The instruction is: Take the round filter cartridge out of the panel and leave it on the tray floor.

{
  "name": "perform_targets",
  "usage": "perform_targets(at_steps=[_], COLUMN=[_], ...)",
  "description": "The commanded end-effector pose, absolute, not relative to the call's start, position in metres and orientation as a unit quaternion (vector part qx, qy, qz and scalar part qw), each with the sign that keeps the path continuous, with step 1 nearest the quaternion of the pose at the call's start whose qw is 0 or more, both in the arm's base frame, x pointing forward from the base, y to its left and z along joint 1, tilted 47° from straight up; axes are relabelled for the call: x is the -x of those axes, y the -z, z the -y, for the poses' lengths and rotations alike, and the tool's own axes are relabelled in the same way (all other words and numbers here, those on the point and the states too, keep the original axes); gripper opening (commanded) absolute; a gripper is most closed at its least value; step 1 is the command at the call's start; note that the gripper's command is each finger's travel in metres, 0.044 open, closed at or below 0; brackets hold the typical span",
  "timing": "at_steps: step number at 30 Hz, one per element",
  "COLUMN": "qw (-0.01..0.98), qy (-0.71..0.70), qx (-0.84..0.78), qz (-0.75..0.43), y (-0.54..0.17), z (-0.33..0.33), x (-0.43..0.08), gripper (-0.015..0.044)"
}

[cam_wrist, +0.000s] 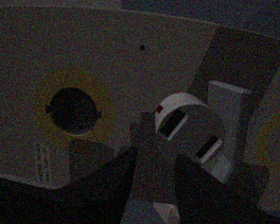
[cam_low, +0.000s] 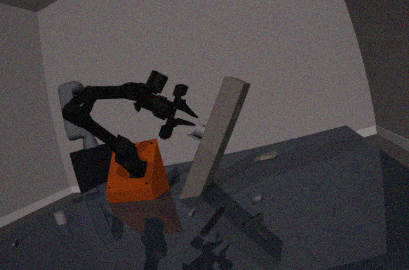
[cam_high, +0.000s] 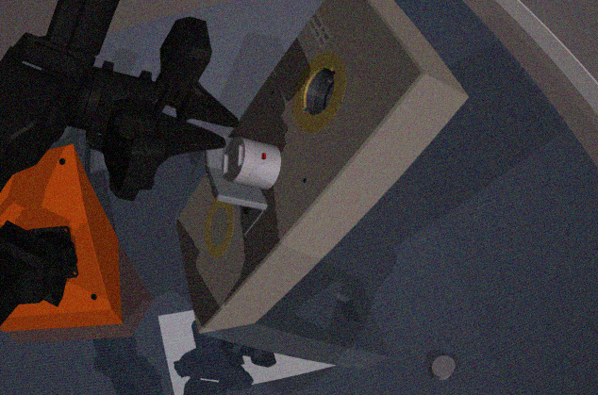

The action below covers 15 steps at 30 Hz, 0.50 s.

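Observation:
The white round cartridge [cam_high: 260, 166] [cam_low: 199, 127] [cam_wrist: 194, 119] is out of the panel [cam_high: 359, 106] [cam_low: 211, 135] [cam_wrist: 147, 70]. It is tilted, its two-slotted face toward the arm and a red dot on its side, at the small grey tray [cam_high: 241, 199] [cam_wrist: 227, 110]; I cannot tell whether it rests on the tray floor. My gripper [cam_high: 230, 132] [cam_low: 196, 120] [cam_wrist: 155, 157] has its fingers a little apart with nothing between them. The fingertips are just off the cartridge's face, to its left in the wrist view; contact is unclear.
The panel's round opening [cam_high: 318, 90] [cam_wrist: 73, 111] is empty inside a yellow ring. A second yellow ring [cam_high: 207, 231] marks the panel beyond the tray. The orange arm base [cam_high: 98, 260] [cam_low: 137, 187] stands to the left of the leaning panel.

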<state>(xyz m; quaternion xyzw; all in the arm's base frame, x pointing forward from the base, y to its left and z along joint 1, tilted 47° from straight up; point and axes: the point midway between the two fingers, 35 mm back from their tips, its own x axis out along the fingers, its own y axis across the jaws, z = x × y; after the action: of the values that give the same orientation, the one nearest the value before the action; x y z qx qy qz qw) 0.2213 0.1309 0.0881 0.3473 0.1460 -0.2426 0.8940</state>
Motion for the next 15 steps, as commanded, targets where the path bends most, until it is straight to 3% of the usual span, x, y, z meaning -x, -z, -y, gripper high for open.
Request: perform_targets(at_steps=[1, 10, 15], qw=[0.894, 0.893, 0.892], qy=[0.243, 0.243, 0.242], qx=[-0.35, -0.35, -0.354], qz=[-0.143, -0.143, -0.143], y=[-0.096, -0.132, -0.155], z=[-0.139, -0.181, -0.207], x=[-0.227, -0.253, -0.252], gripper=[0.0115, 0.0115, 0.0247])
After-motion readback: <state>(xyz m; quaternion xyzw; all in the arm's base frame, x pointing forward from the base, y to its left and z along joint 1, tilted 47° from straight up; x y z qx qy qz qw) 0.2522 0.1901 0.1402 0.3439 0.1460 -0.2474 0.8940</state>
